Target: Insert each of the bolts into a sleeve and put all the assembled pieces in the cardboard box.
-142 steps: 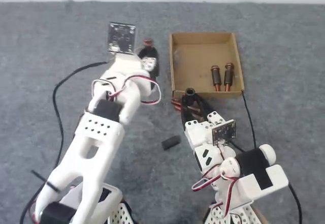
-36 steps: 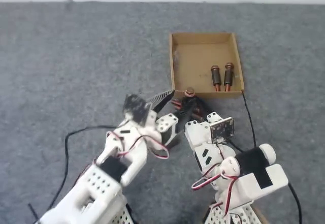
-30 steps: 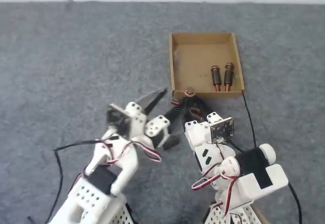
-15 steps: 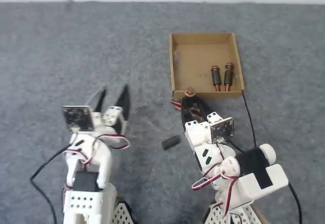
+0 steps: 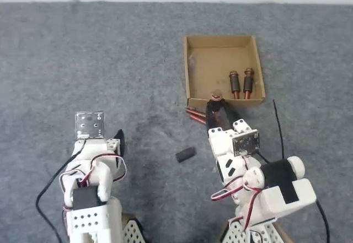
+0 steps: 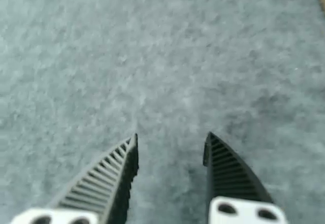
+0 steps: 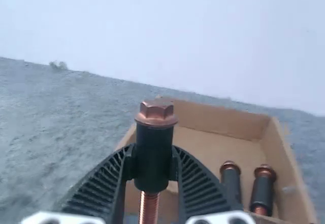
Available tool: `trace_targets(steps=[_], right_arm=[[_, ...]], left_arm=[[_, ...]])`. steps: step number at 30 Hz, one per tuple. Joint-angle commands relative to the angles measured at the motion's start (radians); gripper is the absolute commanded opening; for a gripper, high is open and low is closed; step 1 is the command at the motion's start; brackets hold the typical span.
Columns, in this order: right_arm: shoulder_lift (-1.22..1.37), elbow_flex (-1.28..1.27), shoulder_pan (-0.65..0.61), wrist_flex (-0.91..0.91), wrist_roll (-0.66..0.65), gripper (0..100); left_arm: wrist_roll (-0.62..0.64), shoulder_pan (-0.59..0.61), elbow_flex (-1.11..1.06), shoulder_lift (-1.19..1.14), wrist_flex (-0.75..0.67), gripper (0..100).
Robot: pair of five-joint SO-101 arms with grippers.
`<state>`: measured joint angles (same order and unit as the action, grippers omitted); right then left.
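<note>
My right gripper (image 5: pixel 217 109) (image 7: pixel 152 159) stands just in front of the cardboard box's (image 5: pixel 220 50) (image 7: pixel 223 122) near wall. It is shut on an upright black sleeve (image 7: pixel 152 145) with a copper bolt (image 7: pixel 156 113) (image 5: pixel 216 96) pushed through it. Two assembled pieces (image 5: pixel 241 83) (image 7: pixel 246 183) lie side by side in the box. Two loose copper bolts (image 5: pixel 196 114) lie on the carpet beside the box's near left corner. A loose black sleeve (image 5: pixel 186 154) lies closer to the arms. My left gripper (image 5: pixel 117 139) (image 6: pixel 171 138) is drawn back at the lower left, open over bare carpet.
Grey carpet (image 5: pixel 83 61) covers the table, with wide free room to the left of the box. A black cable (image 5: pixel 278 133) runs from the box's near right corner past the right arm's base.
The left arm has pulled back from beside the right gripper to the lower left, open. The right gripper with its sleeve and bolt has shifted slightly right, toward the box.
</note>
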<state>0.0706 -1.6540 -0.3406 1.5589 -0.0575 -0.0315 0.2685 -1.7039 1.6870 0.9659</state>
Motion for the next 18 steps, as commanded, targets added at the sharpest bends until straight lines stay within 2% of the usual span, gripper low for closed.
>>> trace_targets(steps=[1,4,9,18], right_arm=[[-0.022,-0.026,0.016,0.059,-0.021,0.6],[-0.022,-0.026,0.025,0.059,-0.021,0.6],[-0.024,0.009,0.073,0.054,-0.021,0.6],[-0.024,0.081,0.162,0.05,-0.021,0.6]], left_arm=[[-0.018,0.015,0.012,0.014,0.006,20],[-0.018,0.015,0.012,0.012,0.011,17],[-0.025,0.015,0.012,0.012,0.008,0],[-0.061,0.015,0.012,0.012,0.014,1]])
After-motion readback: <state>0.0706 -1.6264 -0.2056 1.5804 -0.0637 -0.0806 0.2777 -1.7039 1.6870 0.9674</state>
